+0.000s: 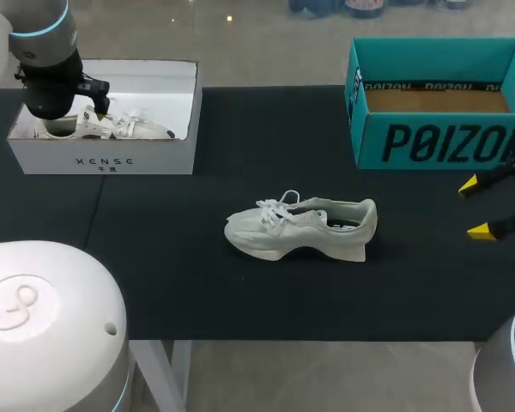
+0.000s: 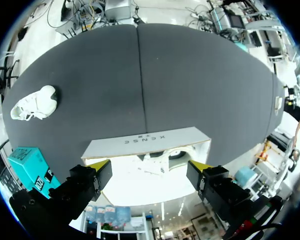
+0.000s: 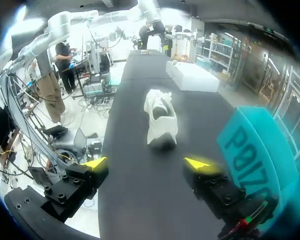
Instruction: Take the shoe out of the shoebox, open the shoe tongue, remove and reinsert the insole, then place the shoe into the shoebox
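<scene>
Jaws spread wide on the left gripper (image 2: pixel 149 165), yellow tips well apart, poised above the open white cardboard shoebox (image 2: pixel 145 142), its printed wall just ahead of the fingers. Inside that box, a second pale shoe (image 1: pixel 112 127) with loose laces. In the head view, white box at upper left of the frame, partly under the dark left arm (image 1: pixel 47 69). Jaws likewise spread on the right gripper (image 3: pixel 146 162), closed on nothing, hovering over the black table (image 1: pixel 197 283) at the right edge of the frame, just below the open teal cardboard shoebox (image 1: pixel 438 137) at upper right. Ahead of the right fingers and well apart from them, the white lace-up sneaker (image 1: pixel 300 227): out of both boxes, upright on its sole near the centre of the table, toe toward the left of the frame, heel toward the right, laces loose over the tongue. Teal box close beside the right gripper in its wrist view, white box far beyond the sneaker.
</scene>
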Controlling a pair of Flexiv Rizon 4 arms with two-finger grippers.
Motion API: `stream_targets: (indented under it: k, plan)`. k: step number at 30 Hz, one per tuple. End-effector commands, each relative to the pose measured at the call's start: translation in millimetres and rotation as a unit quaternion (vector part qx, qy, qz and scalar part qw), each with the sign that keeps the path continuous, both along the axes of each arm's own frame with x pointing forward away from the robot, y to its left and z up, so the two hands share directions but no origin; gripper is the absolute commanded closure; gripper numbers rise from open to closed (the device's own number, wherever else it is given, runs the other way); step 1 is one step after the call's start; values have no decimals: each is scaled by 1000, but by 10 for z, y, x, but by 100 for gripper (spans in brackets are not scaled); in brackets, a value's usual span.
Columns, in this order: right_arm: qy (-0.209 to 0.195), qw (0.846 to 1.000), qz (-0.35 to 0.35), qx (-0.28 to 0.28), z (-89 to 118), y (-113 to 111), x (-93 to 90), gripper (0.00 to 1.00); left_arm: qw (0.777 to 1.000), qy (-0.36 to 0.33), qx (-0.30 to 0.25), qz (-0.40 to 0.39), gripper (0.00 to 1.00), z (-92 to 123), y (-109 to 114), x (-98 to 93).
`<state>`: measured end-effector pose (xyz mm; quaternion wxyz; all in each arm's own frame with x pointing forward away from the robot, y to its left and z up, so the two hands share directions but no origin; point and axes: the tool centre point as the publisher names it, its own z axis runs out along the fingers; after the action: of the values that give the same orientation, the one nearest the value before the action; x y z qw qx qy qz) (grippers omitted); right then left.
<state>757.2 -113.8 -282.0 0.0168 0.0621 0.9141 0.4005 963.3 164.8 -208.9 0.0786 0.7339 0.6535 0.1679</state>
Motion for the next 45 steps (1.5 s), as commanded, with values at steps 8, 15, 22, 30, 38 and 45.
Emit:
stream_targets:
  k: [8,15,22,30,38,45]
  plan:
    - [-7,990,-21,142,-297,-63,169,0,1000,-1,1,0,0,4,2,-18]
    - [-36,991,-41,121,-298,158,87,0,1000,-1,1,0,0,4,2,-18]
    - [-36,991,-46,123,-408,337,145,0,1000,-1,1,0,0,4,2,-18]
    - [-40,988,-38,145,-642,372,298,0,1000,-1,1,0,0,4,2,-18]
    - [-24,986,-32,160,-872,450,326,0,1000,-1,1,0,0,4,2,-18]
    - [-27,983,-6,179,-998,576,342,0,1000,-1,1,0,0,4,2,-18]
